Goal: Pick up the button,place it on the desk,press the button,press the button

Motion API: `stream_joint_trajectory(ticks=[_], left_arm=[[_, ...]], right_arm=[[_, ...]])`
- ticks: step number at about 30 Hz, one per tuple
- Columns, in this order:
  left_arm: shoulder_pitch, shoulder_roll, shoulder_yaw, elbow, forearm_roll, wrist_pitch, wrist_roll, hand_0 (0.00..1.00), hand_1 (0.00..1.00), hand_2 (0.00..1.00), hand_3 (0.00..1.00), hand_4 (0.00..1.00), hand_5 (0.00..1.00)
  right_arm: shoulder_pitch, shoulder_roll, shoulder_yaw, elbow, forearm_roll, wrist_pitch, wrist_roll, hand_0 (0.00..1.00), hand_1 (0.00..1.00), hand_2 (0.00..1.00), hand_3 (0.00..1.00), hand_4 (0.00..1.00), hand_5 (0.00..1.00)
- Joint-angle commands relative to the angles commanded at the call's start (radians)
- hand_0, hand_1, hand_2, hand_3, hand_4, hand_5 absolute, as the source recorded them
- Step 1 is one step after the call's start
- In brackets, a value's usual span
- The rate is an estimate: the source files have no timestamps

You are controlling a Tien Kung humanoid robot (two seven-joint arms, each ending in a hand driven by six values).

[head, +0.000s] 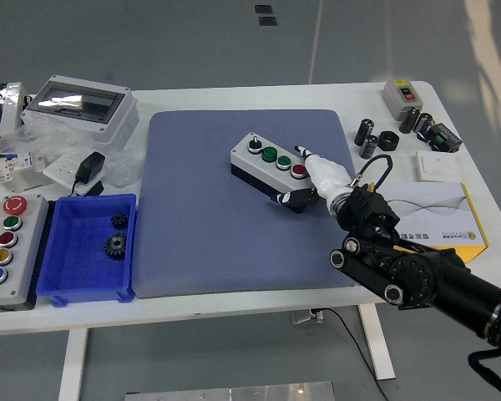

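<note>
A grey button box (268,166) with a black knob, two green buttons and a red button (299,170) lies tilted on the blue mat (200,242). My right hand (311,174), in a white cover, reaches in from the lower right. Its fingers (304,155) rest at the box's right end beside the red button, with the thumb (296,199) against the box's near side. Whether a fingertip touches the red button cannot be made out. The left arm is not in view.
A second, larger button box (6,248) lies at the left edge. Next to it stands a blue bin (63,276) holding two gears. A clear-lidded enclosure (83,107), an adapter and bags crowd the back left. Black cylinders (369,138), a small switch box (401,96) and a yellow-edged box (451,219) sit right.
</note>
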Motion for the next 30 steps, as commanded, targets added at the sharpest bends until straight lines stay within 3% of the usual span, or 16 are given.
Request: stream_joint_trajectory(ticks=[1,7,8,13,14,19,20,25,26,30], left_arm=[[0.0,0.0,0.0,0.0,0.0,0.0,0.0,0.618,0.528,0.533,0.594,0.612,0.225],[0.0,0.0,-0.001,0.0,0.001,0.0,-0.002,0.618,0.528,0.533,0.594,0.612,0.225],[0.0,-0.001,-0.001,0.0,0.001,0.0,-0.002,0.618,0.527,0.533,0.593,0.61,0.226],[0.0,-0.001,0.0,0.0,-0.001,0.001,-0.004,0.618,0.527,0.533,0.593,0.61,0.226],[0.0,-0.001,0.0,0.0,-0.002,0.001,-0.004,0.618,0.527,0.533,0.593,0.609,0.225],[0.002,-0.003,0.002,0.0,-0.004,0.001,-0.006,0.618,0.527,0.533,0.593,0.609,0.225],[0.002,-0.003,0.002,0.0,-0.003,0.001,-0.007,0.619,0.527,0.533,0.593,0.608,0.225],[0.004,-0.005,0.002,0.0,-0.006,0.002,-0.01,0.619,0.527,0.533,0.593,0.608,0.225],[0.005,-0.006,0.002,0.0,-0.007,0.002,-0.011,0.619,0.527,0.533,0.592,0.608,0.224],[0.005,-0.008,0.001,0.0,-0.007,0.003,-0.015,0.619,0.527,0.533,0.592,0.608,0.224]], right_arm=[[0.0,0.0,-0.001,-0.001,0.0,-0.001,0.0,0.14,0.433,0.673,0.998,0.735,0.152],[-0.002,-0.001,-0.006,-0.009,-0.005,-0.008,0.006,0.14,0.433,0.673,0.998,0.735,0.152],[-0.002,-0.001,-0.007,-0.01,-0.006,-0.009,0.007,0.084,0.35,0.491,0.827,0.518,0.18],[-0.004,-0.003,-0.012,-0.013,-0.012,-0.014,0.012,0.084,0.35,0.491,0.827,0.518,0.18],[-0.004,-0.003,-0.011,-0.013,-0.012,-0.016,0.014,0.06,0.317,0.409,0.604,0.387,0.038],[-0.011,-0.018,-0.005,0.005,0.004,-0.035,0.059,0.06,0.317,0.409,0.604,0.387,0.038],[-0.013,-0.023,-0.002,0.013,0.009,-0.039,0.071,0.027,0.27,0.38,0.446,0.259,0.002],[-0.039,-0.086,0.026,0.106,0.078,-0.037,0.174,0.027,0.27,0.38,0.446,0.259,0.002],[-0.045,-0.103,0.03,0.126,0.094,-0.023,0.197,0.02,0.243,0.353,0.329,0.066,0.002],[-0.068,-0.181,0.039,0.223,0.163,0.057,0.302,0.02,0.243,0.353,0.329,0.066,0.002]])
